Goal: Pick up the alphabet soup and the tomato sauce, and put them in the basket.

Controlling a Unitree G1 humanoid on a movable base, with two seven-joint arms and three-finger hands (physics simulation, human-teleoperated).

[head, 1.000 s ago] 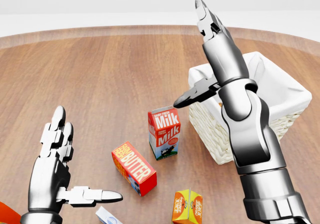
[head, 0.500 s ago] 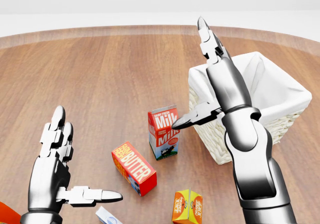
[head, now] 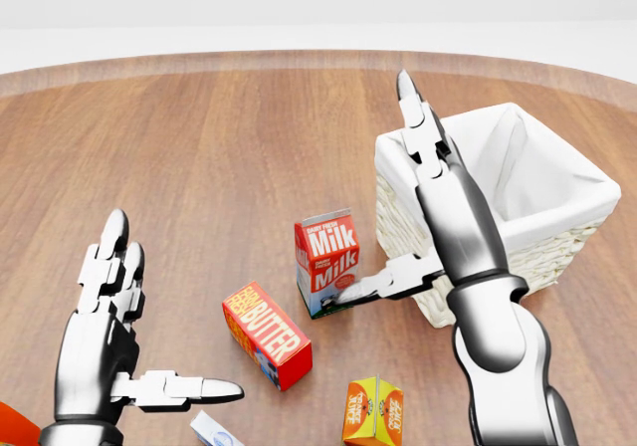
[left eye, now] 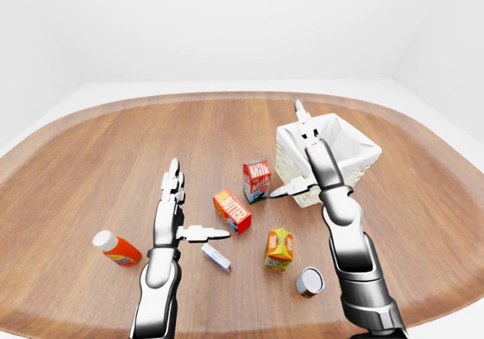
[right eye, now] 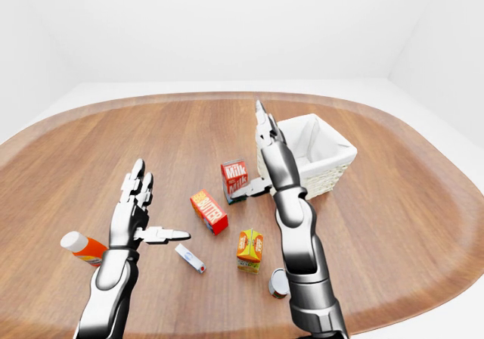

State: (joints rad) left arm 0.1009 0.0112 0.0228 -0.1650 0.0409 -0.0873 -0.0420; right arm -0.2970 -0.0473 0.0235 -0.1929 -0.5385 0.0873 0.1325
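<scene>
The alphabet soup or tomato sauce can (left eye: 309,281), which of the two cannot be told, is seen standing upright near the left-eye view's bottom beside the right hand's (left eye: 306,160) forearm, judged rigid, smooth, roll-prone, best grasped across its cylindrical wall, while both the right and the left hand (left eye: 172,205) are spread empty, well apart from the basket (left eye: 359,153).

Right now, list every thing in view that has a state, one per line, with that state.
left hand: open, empty, raised above the table
right hand: open, empty, beside the basket
basket: upright, nothing visible inside
milk carton: upright
butter box: lying down
orange carton: upright
can: upright
orange bottle: lying down, white cap on
small white box: lying flat
</scene>
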